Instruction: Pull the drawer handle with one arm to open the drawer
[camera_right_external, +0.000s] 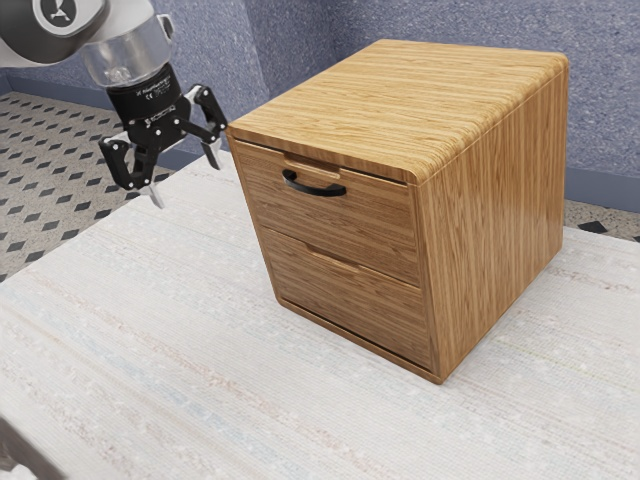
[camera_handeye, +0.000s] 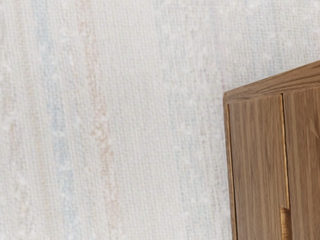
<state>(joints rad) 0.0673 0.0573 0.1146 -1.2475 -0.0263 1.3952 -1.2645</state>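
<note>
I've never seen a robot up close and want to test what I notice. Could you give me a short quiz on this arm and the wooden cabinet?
1. True or false: the end effector is shut on the black handle.
2. How many drawer fronts does the wooden cabinet show? A) one B) two C) three
3. Fill in: the top drawer is now ___ (open or shut).

Key:
1. False. It is open and hangs apart from the black handle, toward the exterior view's left.
2. B.
3. Shut. Its front sits flush.

Pale woven-cloth table (camera_right_external: 150, 330); wooden drawer cabinet (camera_right_external: 480, 200) standing on it.
</note>
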